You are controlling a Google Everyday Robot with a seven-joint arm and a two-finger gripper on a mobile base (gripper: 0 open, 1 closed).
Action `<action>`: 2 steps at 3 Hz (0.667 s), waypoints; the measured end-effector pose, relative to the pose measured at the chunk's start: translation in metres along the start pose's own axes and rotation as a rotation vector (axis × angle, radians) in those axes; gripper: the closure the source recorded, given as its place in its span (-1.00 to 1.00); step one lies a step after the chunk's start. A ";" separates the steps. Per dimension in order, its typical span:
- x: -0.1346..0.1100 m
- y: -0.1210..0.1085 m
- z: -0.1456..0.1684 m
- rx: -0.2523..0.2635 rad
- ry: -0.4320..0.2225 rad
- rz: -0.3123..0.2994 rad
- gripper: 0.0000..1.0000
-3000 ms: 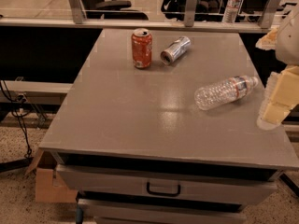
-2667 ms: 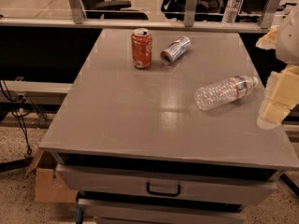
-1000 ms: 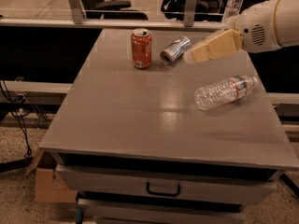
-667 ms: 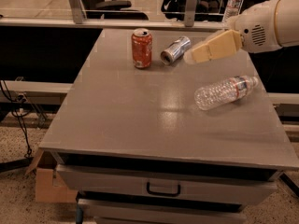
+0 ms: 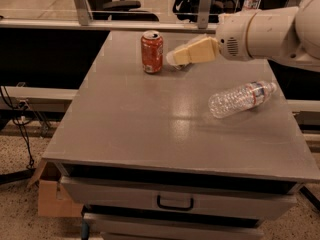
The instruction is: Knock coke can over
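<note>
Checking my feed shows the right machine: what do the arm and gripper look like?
The gripper, just beside the coke can, is a cream-yellow blocky wedge tapering toward its tip. The arm behind is smooth white and thickly rounded, with a small dotted circular patch near the wrist. No cables or lettering show.

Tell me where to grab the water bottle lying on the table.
Grip the water bottle across its clear middle, from above: it lies on its side, cap pointing right, long flanks exposed. The pincer hovers just beside the upright coke can.
</note>
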State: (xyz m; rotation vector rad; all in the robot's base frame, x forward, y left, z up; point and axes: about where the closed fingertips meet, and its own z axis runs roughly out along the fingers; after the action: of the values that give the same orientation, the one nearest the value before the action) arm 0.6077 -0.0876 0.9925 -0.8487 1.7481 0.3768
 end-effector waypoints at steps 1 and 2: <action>-0.006 0.003 0.040 0.024 -0.102 0.015 -1.00; -0.010 0.011 0.082 0.009 -0.199 0.046 -1.00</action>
State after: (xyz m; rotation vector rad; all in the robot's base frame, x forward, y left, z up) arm 0.6583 -0.0245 0.9715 -0.7396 1.5857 0.4681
